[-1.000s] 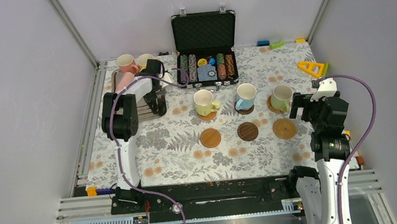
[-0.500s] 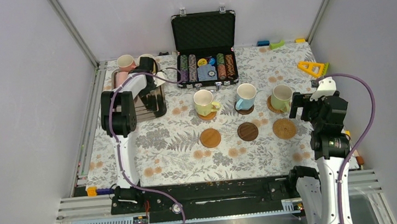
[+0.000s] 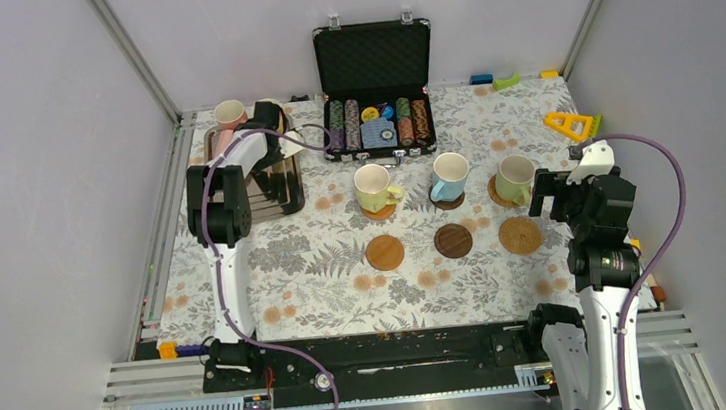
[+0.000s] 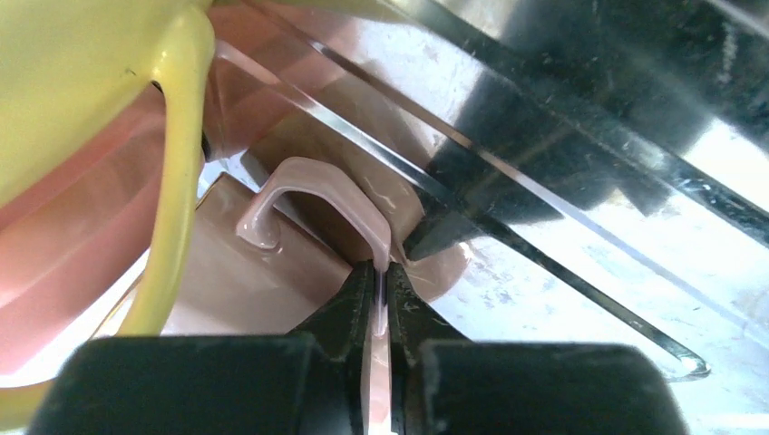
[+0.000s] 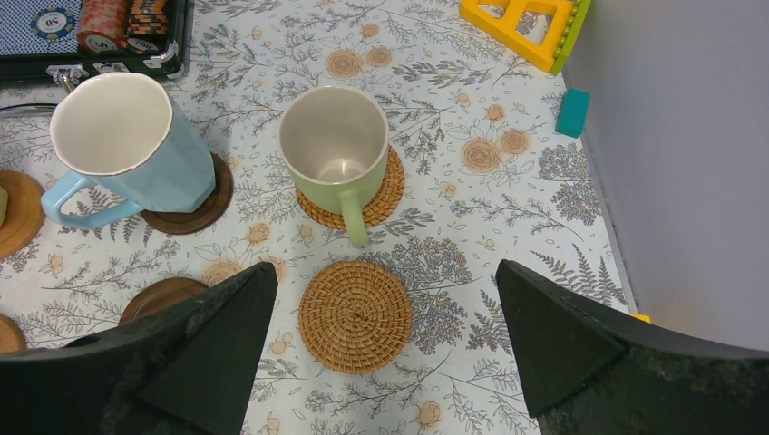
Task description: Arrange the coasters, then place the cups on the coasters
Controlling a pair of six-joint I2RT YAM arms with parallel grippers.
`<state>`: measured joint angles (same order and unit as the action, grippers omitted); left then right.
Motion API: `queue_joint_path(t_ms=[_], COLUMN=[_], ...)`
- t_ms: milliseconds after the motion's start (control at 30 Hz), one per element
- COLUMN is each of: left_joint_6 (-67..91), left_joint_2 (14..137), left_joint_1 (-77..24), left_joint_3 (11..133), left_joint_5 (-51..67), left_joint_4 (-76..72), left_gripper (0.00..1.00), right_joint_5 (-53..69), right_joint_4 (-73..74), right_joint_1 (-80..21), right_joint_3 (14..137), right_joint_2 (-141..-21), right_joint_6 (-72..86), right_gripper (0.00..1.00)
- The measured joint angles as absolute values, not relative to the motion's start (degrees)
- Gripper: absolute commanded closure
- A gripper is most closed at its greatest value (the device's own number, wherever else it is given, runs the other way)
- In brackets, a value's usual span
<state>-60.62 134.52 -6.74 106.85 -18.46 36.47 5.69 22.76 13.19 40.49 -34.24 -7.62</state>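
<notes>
My left gripper (image 4: 382,272) is shut on the thin handle of a pink cup (image 4: 236,290) in the metal tray (image 4: 589,227). A yellow cup (image 4: 73,72) crowds it on the left. From above, the left gripper (image 3: 265,134) is over the tray beside another pink cup (image 3: 230,112). Yellow (image 3: 372,186), light blue (image 3: 450,175) and green (image 3: 515,178) cups each stand on a coaster. In front lie three bare coasters: tan (image 3: 385,252), dark brown (image 3: 453,241) and woven (image 3: 520,235). My right gripper (image 5: 385,335) hangs open above the woven coaster (image 5: 355,315), holding nothing.
An open black case of poker chips (image 3: 377,113) stands at the back centre. A yellow plastic triangle (image 3: 572,125) lies at the right, near the wall. Small coloured blocks (image 3: 505,80) sit along the back edge. The left arm's cable loops over the tray.
The left gripper pushed further back into the tray and closed on the pink cup's handle. The right arm and the cups on coasters stayed put.
</notes>
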Motion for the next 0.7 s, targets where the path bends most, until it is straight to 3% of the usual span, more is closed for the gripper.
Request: queue_joint_path(t_ms=[367, 700], left_joint_6=[-60.97, -56.49], left_joint_2=[131.07, 109.45], left_joint_1=[-6.26, -3.36], left_joint_3=[102.13, 88.38], left_joint_5=[-15.9, 4.8], left_joint_4=[36.67, 42.83], left_gripper=[1.0, 1.0], right_joint_5=[5.72, 9.23], right_joint_4=[22.76, 22.76], right_joint_1=[13.19, 13.19], right_joint_3=[40.49, 40.49], right_joint_2=[-34.22, -34.3], right_joint_6=[-7.6, -7.53], right_gripper=[0.0, 0.01])
